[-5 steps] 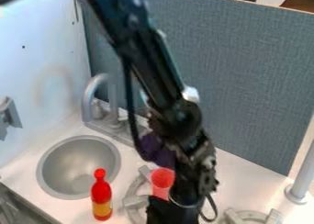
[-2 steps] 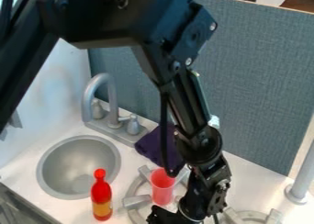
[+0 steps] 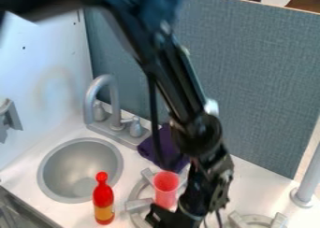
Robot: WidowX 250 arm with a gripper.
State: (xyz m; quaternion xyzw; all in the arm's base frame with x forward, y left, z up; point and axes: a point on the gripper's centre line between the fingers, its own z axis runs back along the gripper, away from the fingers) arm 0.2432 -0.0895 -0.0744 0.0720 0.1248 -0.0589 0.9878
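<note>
Since the earlier frame, we see that the arm's wrist has shifted slightly up and left in the view, while the cup and bottle have stayed put. We find the gripper (image 3: 167,218) low in the view, and we cannot tell whether it is open or closed. Just beyond it, near but with contact unclear to us, the red cup (image 3: 165,189) stands upright on a burner (image 3: 135,194). Farther behind lies a purple cloth (image 3: 149,150). Left of the gripper we see an upright red bottle (image 3: 103,199), then the round sink (image 3: 47,173); right of it, another burner (image 3: 256,218).
</note>
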